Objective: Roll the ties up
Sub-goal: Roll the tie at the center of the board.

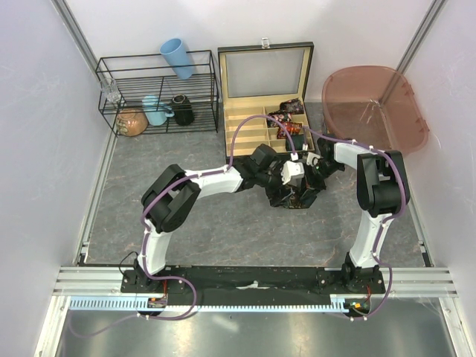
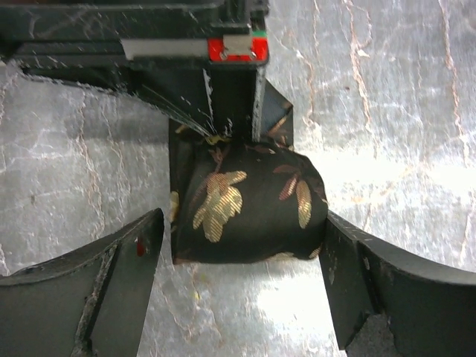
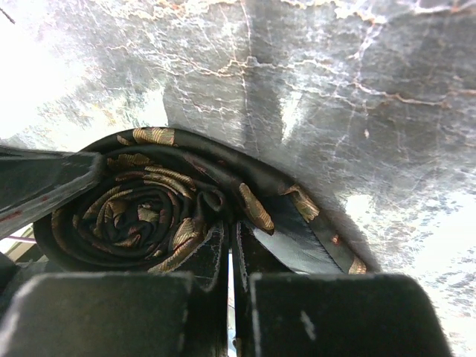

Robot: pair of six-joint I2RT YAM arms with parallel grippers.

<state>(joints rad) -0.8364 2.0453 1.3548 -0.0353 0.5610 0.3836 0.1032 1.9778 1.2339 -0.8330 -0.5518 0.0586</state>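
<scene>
Since both arms meet mid-table in the top view, the partly rolled tie (image 1: pixel 297 198) sits right under them. The wooden box (image 1: pixel 264 97) is at its 12 o'clock, with more ties (image 1: pixel 288 123) in its compartments. The left gripper (image 1: pixel 285 177) comes in from 9 o'clock and the right gripper (image 1: pixel 312 182) from 2 o'clock; I can't tell jaw states from here. In the left wrist view, the coil lies on the grey table (image 2: pixel 401 111). The left jaws are released and wide, one finger (image 2: pixel 111 286) just beside the coil at 9 o'clock, the other touching or nearly touching at 3 o'clock. The right gripper's tips press in at 12 o'clock. In the right wrist view, the spiral shows at 9 o'clock of the clenched tips, which appear to pinch the outer wrap, and the tail runs off toward 4 o'clock. The likely step is securing the partly made roll while the right gripper regrips. To do it well, hold the right pinch until the left jaws close squarely and gently across the coil, so it neither unwinds nor telescopes.
</scene>
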